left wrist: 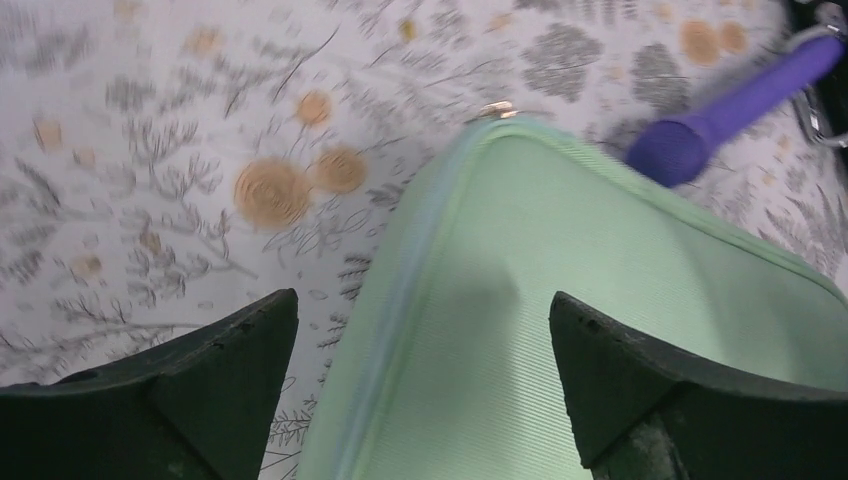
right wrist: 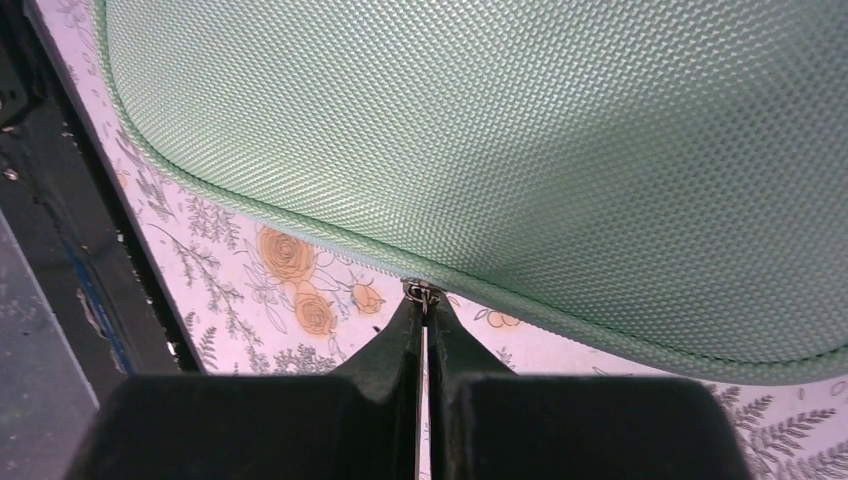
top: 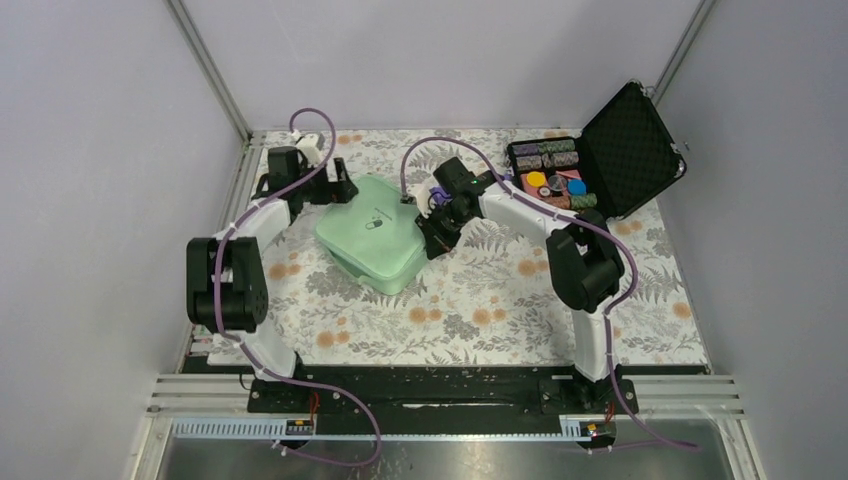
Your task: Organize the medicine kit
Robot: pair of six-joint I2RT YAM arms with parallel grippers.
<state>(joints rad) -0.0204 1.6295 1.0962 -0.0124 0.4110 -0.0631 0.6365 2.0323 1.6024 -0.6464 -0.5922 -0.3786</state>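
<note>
The mint-green medicine kit (top: 375, 233) lies closed on the floral mat, lid up with its small dark logo showing. My left gripper (top: 340, 190) is open at the kit's far-left corner; in the left wrist view (left wrist: 422, 325) one finger is over the mat and the other over the lid (left wrist: 600, 330). My right gripper (top: 435, 240) is at the kit's right edge. In the right wrist view (right wrist: 423, 300) it is shut on the metal zipper pull (right wrist: 421, 292) at the seam of the kit (right wrist: 500, 150).
An open black foam-lined case (top: 590, 160) of colourful pieces stands at the back right. A purple cable (left wrist: 730, 110) crosses near the kit's far corner. Grey walls enclose the mat (top: 480, 300) on three sides.
</note>
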